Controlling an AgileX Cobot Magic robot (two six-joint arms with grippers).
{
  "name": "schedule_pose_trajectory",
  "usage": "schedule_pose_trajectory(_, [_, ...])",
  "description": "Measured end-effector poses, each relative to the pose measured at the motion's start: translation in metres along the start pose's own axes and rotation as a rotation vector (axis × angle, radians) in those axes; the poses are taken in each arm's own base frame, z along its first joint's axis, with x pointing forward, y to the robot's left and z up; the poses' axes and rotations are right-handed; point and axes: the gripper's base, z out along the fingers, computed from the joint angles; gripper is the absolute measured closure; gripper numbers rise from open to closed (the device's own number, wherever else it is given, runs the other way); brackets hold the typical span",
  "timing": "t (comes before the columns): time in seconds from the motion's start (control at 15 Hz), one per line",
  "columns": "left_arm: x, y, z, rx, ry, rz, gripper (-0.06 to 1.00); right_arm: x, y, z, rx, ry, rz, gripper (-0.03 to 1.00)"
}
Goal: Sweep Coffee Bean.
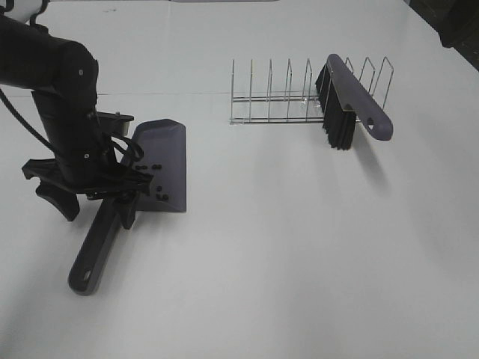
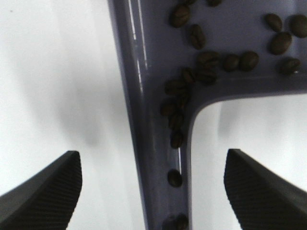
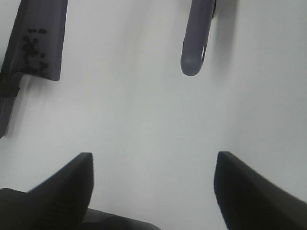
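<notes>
The grey-purple dustpan (image 1: 168, 146) lies on the white table at the left, with its handle (image 1: 93, 258) pointing toward the front. Several coffee beans (image 1: 156, 179) lie inside it near the handle end; they also show in the left wrist view (image 2: 206, 62) and the right wrist view (image 3: 32, 48). My left gripper (image 1: 120, 200) is open, its jaws on either side of the dustpan's handle (image 2: 144, 96) and apart from it; it also shows in the left wrist view (image 2: 152, 165). My right gripper (image 3: 153, 163) is open and empty over bare table. The brush (image 1: 359, 93) rests in the wire rack.
A wire rack (image 1: 269, 97) stands at the back centre and holds the brush, whose black bristles (image 1: 337, 123) hang down. The brush handle's tip (image 3: 194, 43) shows in the right wrist view. The right arm is mostly out of the exterior high view.
</notes>
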Motion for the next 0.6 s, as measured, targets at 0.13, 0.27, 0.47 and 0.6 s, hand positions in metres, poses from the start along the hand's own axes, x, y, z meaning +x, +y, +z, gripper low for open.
schedule_pose_trajectory(0.13, [0.004, 0.003, -0.03, 0.027, -0.053, 0.012, 0.22, 0.01, 0.0, -0.005, 0.0, -0.006, 0.004, 0.38])
schedule_pose_trajectory(0.27, [0.008, 0.021, -0.066, 0.099, -0.121, 0.008, 0.22, 0.016, 0.001, -0.013, -0.001, -0.029, 0.019, 0.38])
schedule_pose_trajectory(0.47, [0.015, 0.077, -0.105, 0.111, -0.21, -0.093, 0.22, 0.025, 0.003, -0.03, -0.005, -0.082, 0.011, 0.38])
schedule_pose_trajectory(0.6, [0.034, 0.112, -0.132, 0.095, -0.286, -0.167, 0.22, 0.035, 0.004, -0.043, -0.011, -0.127, 0.005, 0.38])
